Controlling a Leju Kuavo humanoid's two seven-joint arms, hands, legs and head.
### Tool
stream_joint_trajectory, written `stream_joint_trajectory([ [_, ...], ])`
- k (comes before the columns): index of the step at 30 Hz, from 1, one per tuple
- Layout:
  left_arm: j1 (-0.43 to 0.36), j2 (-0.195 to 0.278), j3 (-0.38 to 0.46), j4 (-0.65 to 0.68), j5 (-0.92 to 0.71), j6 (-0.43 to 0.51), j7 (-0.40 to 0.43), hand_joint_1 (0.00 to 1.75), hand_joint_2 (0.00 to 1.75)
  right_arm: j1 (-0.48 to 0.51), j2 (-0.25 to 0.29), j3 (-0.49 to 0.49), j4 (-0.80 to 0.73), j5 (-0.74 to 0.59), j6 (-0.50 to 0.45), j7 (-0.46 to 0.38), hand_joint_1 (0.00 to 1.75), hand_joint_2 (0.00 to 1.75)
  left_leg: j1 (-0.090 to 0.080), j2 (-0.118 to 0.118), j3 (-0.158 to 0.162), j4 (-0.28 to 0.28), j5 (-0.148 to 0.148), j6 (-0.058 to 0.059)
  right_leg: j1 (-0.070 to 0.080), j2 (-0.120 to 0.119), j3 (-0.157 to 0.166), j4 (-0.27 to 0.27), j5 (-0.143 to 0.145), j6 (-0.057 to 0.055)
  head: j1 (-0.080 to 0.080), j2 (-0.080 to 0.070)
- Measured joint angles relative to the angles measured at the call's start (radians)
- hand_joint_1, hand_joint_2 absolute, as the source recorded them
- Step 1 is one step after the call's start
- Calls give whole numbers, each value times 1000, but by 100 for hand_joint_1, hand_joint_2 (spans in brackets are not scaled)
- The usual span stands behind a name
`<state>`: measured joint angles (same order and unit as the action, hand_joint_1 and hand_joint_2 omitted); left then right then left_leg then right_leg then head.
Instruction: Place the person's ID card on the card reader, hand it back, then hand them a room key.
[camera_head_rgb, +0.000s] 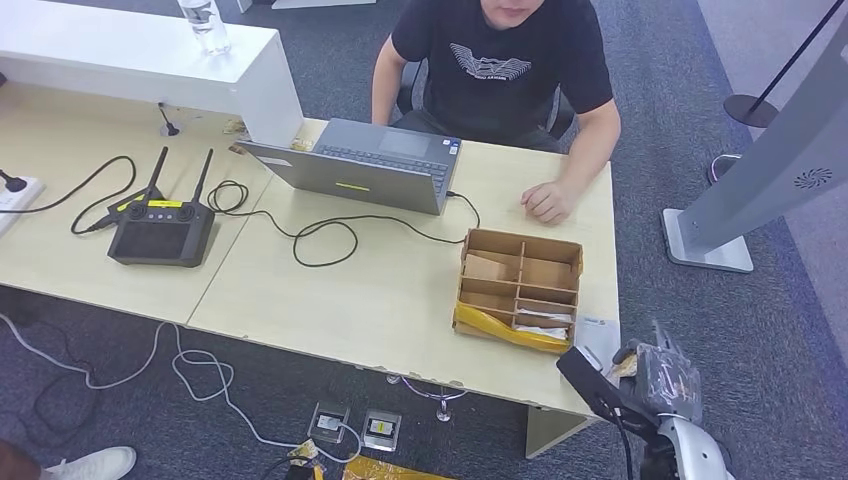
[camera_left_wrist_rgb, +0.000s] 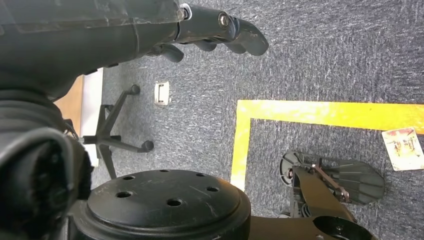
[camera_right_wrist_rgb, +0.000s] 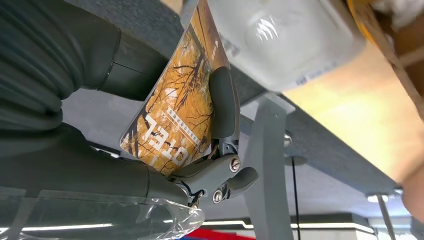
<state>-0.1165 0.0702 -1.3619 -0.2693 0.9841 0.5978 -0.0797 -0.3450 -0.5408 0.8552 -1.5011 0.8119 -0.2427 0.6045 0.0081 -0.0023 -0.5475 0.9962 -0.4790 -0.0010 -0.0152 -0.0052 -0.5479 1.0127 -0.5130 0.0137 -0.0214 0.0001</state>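
Observation:
My right hand (camera_head_rgb: 655, 385) is at the table's near right corner, just off the edge. It pinches an orange-brown hotel room key card (camera_right_wrist_rgb: 175, 115) between thumb and fingers (camera_right_wrist_rgb: 223, 105). The white card reader (camera_head_rgb: 598, 335) lies on the table corner right beside that hand and looms close past the card (camera_right_wrist_rgb: 290, 40). The person sits behind the table with one hand (camera_head_rgb: 547, 200) resting on it, far from my hand. My left hand (camera_left_wrist_rgb: 220, 30) hangs over the carpet, fingers loosely extended and holding nothing.
A compartmented cardboard box (camera_head_rgb: 520, 285) stands beside the reader. A grey laptop (camera_head_rgb: 360, 165), a black controller (camera_head_rgb: 160, 230) and cables cover the table's middle and left. A grey stand base (camera_head_rgb: 705, 245) is on the floor to the right. One card (camera_left_wrist_rgb: 404, 148) lies on the carpet.

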Motion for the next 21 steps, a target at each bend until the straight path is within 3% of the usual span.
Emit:
stream_joint_trajectory([
  [11,0,0,-10,0,-16,-2,0,0,0,-132,-45,-21,-177,34,114,21,175,175,0,2,0,0,0,0,0,1,0,0,1,1,0,0],
  [17,0,-1,-11,0,-19,-1,0,0,0,-208,-39,3,-191,-37,93,14,175,175,0,1,-1,0,1,0,0,1,0,0,1,1,0,0],
  [21,0,-5,-11,-1,-20,0,0,0,0,-239,-5,29,-174,-61,62,8,175,175,0,1,-1,0,1,0,0,0,0,0,1,0,0,0],
])
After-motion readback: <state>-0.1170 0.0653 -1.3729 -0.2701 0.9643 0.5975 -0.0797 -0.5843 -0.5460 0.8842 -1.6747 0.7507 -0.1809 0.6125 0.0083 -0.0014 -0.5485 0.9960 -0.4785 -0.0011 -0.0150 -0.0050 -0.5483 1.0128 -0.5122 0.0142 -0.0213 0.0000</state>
